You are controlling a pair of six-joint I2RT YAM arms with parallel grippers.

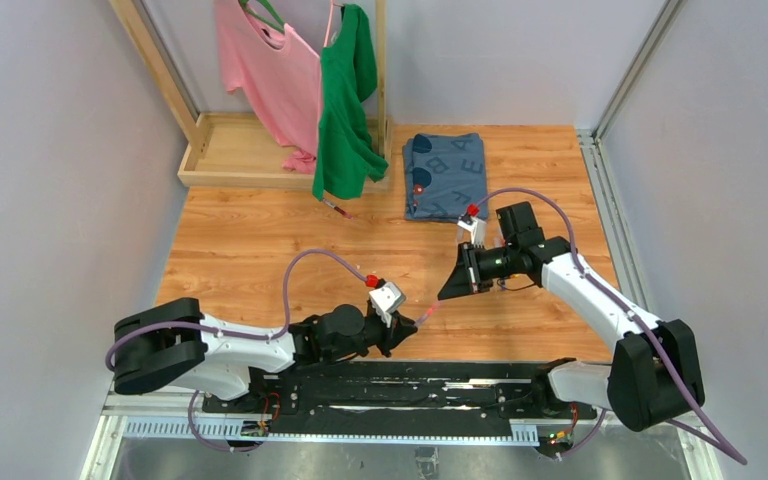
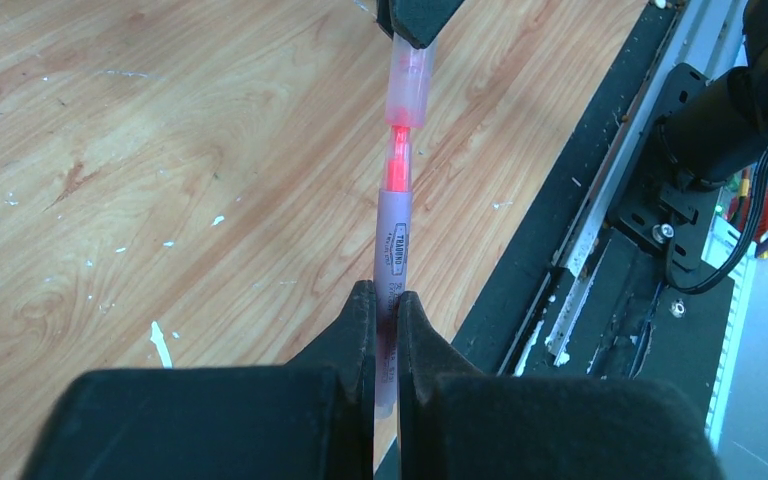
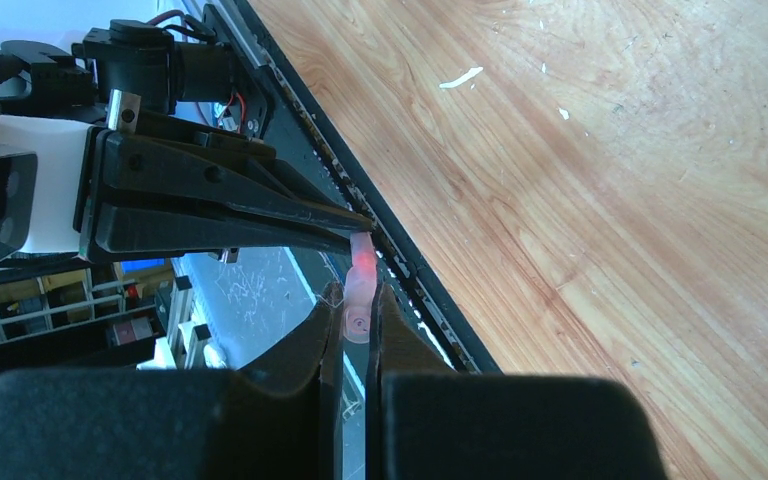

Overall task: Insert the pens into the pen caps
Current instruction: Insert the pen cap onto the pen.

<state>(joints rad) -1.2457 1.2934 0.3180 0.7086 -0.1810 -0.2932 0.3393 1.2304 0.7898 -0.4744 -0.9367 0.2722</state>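
My left gripper [image 2: 381,295] is shut on the pale pinkish barrel of a pen [image 2: 392,235], whose red tip [image 2: 397,165] points away from me. The tip sits at the mouth of a translucent pen cap [image 2: 408,85], in line with it. My right gripper [image 3: 357,300] is shut on that cap [image 3: 358,318], with the pen's red tip [image 3: 363,258] entering its far end. In the top view both grippers, left [image 1: 407,328] and right [image 1: 447,290], meet above the table's near middle. A dark red pen [image 1: 335,207] lies on the wood further back.
A folded blue shirt [image 1: 445,175] lies at the back right. A wooden rack [image 1: 230,160] with a pink shirt [image 1: 265,70] and a green shirt [image 1: 345,110] stands at the back left. A black rail [image 1: 390,385] runs along the near edge.
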